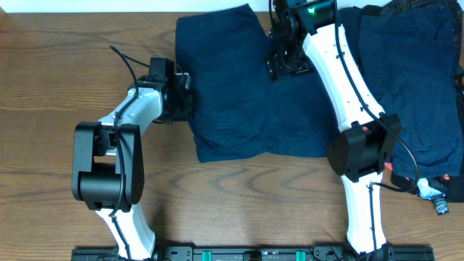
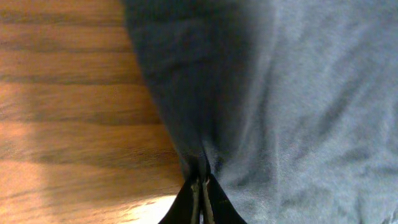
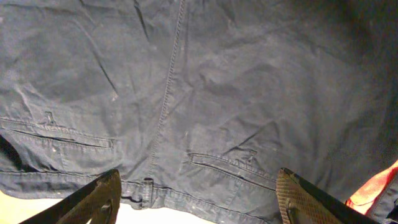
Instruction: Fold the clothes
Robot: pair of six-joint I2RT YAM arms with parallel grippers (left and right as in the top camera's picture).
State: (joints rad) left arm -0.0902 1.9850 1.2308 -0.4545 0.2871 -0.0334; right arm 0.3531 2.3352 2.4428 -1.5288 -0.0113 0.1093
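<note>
The navy shorts [image 1: 239, 80] lie spread on the table's middle. My left gripper [image 1: 185, 98] is at their left edge. In the left wrist view its fingers [image 2: 200, 190] are shut on a fold of the shorts' edge [image 2: 280, 93]. My right gripper [image 1: 279, 61] hovers over the shorts' upper right part, open and empty. The right wrist view shows its jaws [image 3: 196, 199] wide apart above the waistband and back pockets [image 3: 186, 112]. A coral-red piece [image 3: 373, 186] peeks in at that view's lower right.
A pile of other navy garments [image 1: 417, 72] lies at the right side of the wooden table [image 1: 43, 87], partly under my right arm. A small white tag [image 1: 435, 194] lies at the pile's lower right edge.
</note>
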